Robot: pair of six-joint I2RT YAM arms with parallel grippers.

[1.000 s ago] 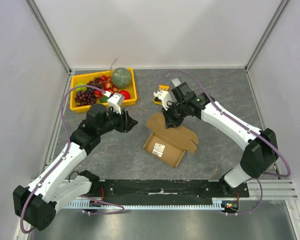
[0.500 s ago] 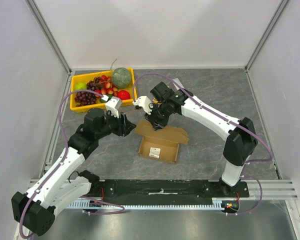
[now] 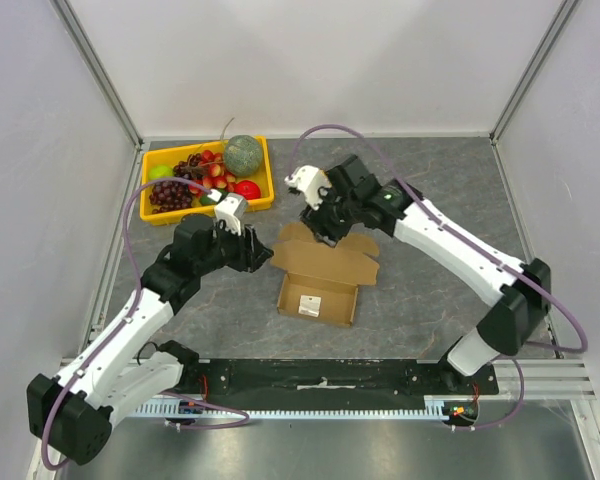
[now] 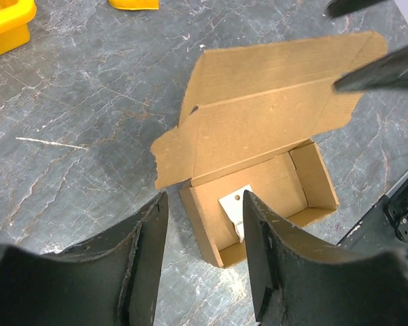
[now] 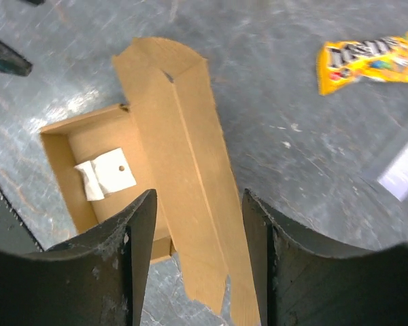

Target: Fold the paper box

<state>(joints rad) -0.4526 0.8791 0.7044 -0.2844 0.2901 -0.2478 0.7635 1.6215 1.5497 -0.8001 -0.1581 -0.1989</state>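
Paper box (image 3: 325,268) sits open, plain brown cardboard.

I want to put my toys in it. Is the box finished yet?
Not yet. The brown cardboard box has its walls standing, with a white paper slip inside. The left gripper and right gripper are open and empty. The lid lies open and needs closing.

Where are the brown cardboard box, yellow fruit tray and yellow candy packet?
Brown corrugated cardboard box (image 3: 325,258), top external view, open lid panel.
Yellow plastic fruit tray (image 3: 170,215), top external view, front wall.
Yellow candy packet (image 5: 370,60), right wrist view, printed middle.
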